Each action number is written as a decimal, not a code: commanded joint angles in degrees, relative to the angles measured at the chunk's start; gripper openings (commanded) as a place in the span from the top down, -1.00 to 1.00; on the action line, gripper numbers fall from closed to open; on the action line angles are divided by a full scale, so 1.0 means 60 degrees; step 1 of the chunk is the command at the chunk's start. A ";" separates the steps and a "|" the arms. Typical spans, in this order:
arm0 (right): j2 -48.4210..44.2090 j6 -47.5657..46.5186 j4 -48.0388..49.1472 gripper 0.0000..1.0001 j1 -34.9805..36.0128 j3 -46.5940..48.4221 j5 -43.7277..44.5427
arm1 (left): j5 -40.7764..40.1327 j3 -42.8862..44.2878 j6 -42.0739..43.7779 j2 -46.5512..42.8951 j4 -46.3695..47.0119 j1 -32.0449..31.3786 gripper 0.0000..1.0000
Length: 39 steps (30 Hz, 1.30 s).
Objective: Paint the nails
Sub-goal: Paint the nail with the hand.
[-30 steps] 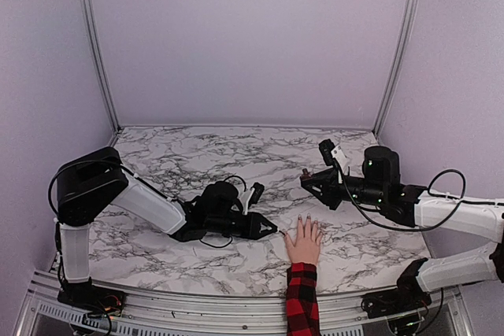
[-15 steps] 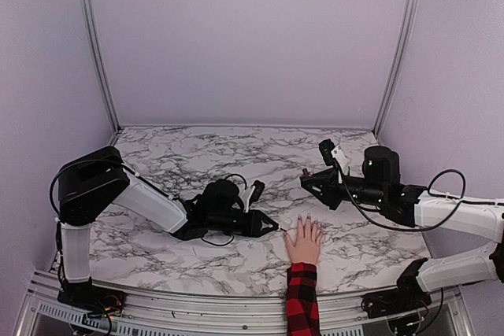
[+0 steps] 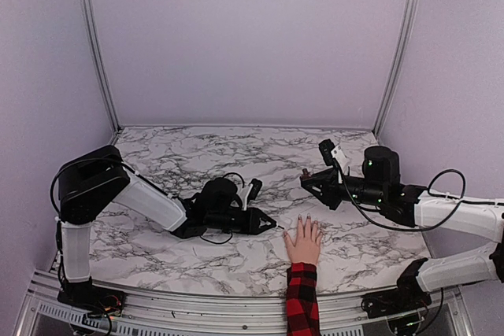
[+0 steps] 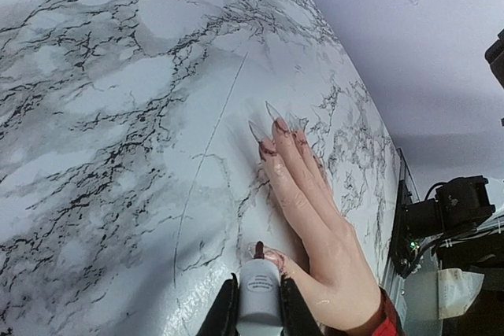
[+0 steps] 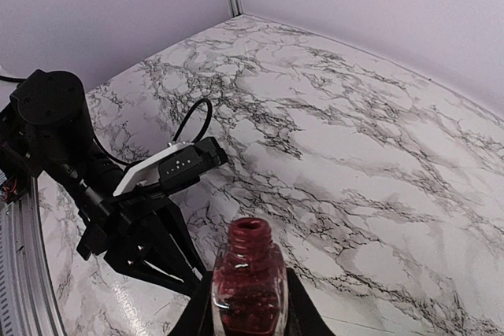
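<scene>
A pale hand [image 3: 303, 240] in a red-and-black plaid sleeve [image 3: 302, 300] lies flat on the marble table. In the left wrist view its nails [image 4: 268, 147] show dark polish under long clear tips. My left gripper [image 4: 257, 287] is shut on a white polish-brush cap [image 4: 260, 300]. The dark brush tip [image 4: 258, 249] rests at the thumb nail [image 4: 272, 257]. From above, the left gripper [image 3: 270, 227] sits just left of the thumb. My right gripper [image 5: 248, 308] is shut on an open red polish bottle [image 5: 250, 285], held upright above the table behind the hand [image 3: 305, 174].
The marble table [image 3: 197, 155] is ringed by lilac walls, with a metal rail [image 3: 197, 304] along the near edge. The left arm's black wrist and cable [image 5: 142, 186] lie low on the table in front of the right gripper.
My left gripper with the brush has shifted slightly away from the near edge, beside the thumb. The right arm and the hand have stayed still.
</scene>
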 commanded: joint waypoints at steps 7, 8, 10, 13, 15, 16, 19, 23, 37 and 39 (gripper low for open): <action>0.0010 -0.0065 0.0334 1.00 -0.0049 0.0146 -0.0078 | -0.0370 -0.0554 0.1224 -0.0849 0.0318 -0.0031 1.00; 0.0010 -0.0054 0.0337 1.00 -0.0056 0.0147 -0.0096 | -0.0373 -0.0589 0.1324 -0.0944 0.0319 -0.0068 1.00; 0.0010 -0.0049 0.0366 1.00 -0.0052 0.0133 -0.0112 | -0.0301 -0.0602 0.1449 -0.0967 0.0331 -0.0137 1.00; 0.0010 -0.0047 0.0358 1.00 -0.0055 0.0124 -0.0129 | -0.0107 -0.0501 0.1520 -0.0834 0.0334 -0.0258 1.00; 0.0009 -0.0047 0.0361 1.00 -0.0054 0.0132 -0.0138 | 0.0040 -0.0328 0.1463 -0.0664 0.0333 -0.0311 1.00; -0.0003 -0.0050 0.0370 1.00 -0.0057 0.0133 -0.0136 | 0.0047 -0.0272 0.1429 -0.0588 0.0333 -0.0336 1.00; -0.0040 -0.0050 0.0349 1.00 -0.0059 0.0109 -0.0143 | 0.0021 -0.0177 0.1272 -0.0448 0.0334 -0.0355 1.00; -0.0052 -0.0047 0.0366 1.00 -0.0048 0.0101 -0.0126 | 0.0014 -0.0106 0.1162 -0.0363 0.0320 -0.0356 1.00; -0.0052 -0.0049 0.0356 1.00 -0.0049 0.0083 -0.0100 | 0.0183 -0.0002 0.1012 -0.0074 0.0183 -0.0353 1.00; -0.0048 -0.0052 0.0359 1.00 -0.0048 0.0089 -0.0100 | 0.0135 0.0014 0.1002 -0.0033 0.0138 -0.0348 1.00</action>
